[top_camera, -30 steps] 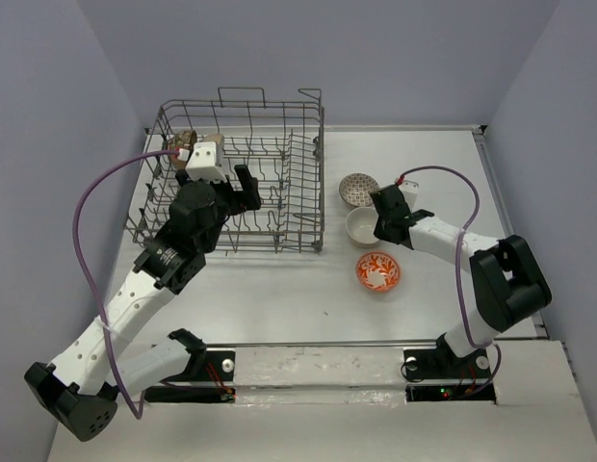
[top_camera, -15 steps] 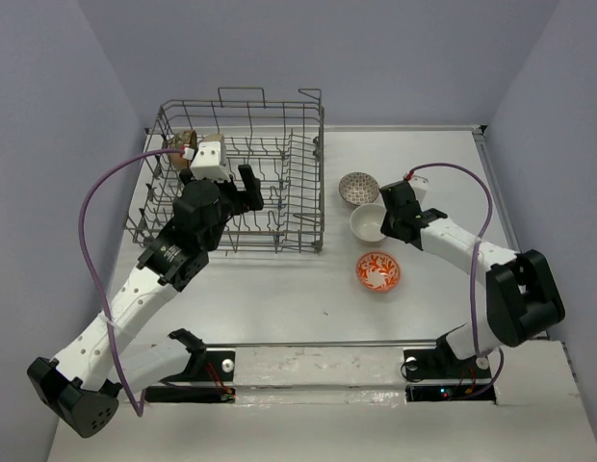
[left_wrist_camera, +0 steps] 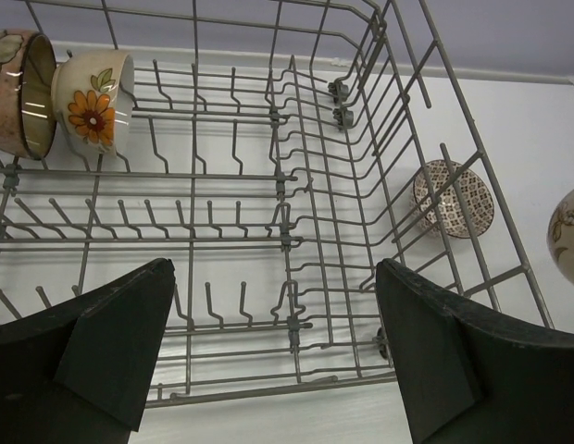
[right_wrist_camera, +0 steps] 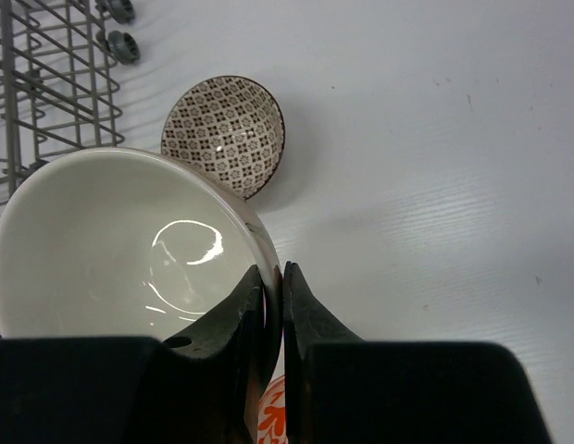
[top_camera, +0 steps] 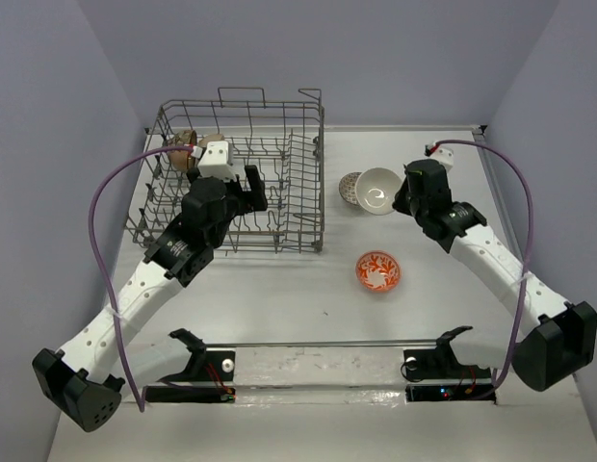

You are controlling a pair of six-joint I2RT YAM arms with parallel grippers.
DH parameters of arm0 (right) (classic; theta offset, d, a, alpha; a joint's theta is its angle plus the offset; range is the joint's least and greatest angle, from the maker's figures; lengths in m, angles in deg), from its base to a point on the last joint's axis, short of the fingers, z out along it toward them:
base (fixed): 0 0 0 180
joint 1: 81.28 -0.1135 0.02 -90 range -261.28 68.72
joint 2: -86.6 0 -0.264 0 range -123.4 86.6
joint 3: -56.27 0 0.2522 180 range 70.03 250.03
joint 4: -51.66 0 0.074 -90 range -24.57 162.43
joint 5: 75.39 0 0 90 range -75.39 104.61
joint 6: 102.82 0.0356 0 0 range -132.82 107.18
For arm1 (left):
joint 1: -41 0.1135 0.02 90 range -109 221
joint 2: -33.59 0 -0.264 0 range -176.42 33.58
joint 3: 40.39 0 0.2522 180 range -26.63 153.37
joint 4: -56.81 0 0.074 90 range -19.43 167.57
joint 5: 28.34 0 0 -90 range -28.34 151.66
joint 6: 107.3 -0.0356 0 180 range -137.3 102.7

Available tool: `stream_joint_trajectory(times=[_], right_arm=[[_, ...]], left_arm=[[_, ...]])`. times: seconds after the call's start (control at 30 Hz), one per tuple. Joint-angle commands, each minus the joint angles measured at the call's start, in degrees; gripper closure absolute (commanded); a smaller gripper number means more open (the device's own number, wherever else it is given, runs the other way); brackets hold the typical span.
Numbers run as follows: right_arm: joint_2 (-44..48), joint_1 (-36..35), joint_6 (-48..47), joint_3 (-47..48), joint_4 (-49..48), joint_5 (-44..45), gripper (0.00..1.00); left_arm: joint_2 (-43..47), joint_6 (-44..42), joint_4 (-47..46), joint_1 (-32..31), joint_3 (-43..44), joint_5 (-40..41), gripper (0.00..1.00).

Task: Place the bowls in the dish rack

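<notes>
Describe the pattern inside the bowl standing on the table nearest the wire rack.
Small round bowl: fine dark-brown lattice on white, clearest in right wrist view.

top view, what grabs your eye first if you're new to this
The white bowl pinched by its rim in the right gripper, just right of the dish rack. Next, the big wire rack itself, with a floral bowl and a brown bowl on edge in its far left corner and the open left gripper over it.

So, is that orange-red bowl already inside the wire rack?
No, the orange-red bowl sits on the bare table, out to the right of the dish rack.
</notes>
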Motion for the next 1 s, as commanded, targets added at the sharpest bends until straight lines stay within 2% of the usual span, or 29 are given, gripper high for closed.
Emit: stream_joint_trajectory(times=[0.0,0.13,0.33,0.5,0.73,0.97], right_arm=[[2.4,0.2,-0.8,5.5,-2.1,-3.0,0.99],[1.1,-0.5,-0.8,10.4,-2.0,-5.7,0.99],[-5.0,-9.8,-2.6,19.4,-2.1,-0.5,0.99],[-11.9,-16.1,-4.2,30.5,-1.1,2.6,0.99],[-19.7,-18.8,-6.5,41.4,1.2,3.6,0.99],[-24.1,-19.9,-6.9,45.0,1.7,3.3,0.99]], left_arm=[[-0.2,0.3,-1.8,-0.1,1.9,-0.2,0.01],[-1.9,0.3,-0.6,-0.1,7.0,-0.3,0.01],[-8.5,0.5,4.1,-0.1,17.3,2.6,0.01],[-16.5,0.9,7.2,-0.1,28.3,-0.9,0.01],[-22.0,0.9,12.1,-0.1,36.7,-7.4,0.03],[-22.6,2.0,12.9,-0.1,35.0,-8.9,0.09]])
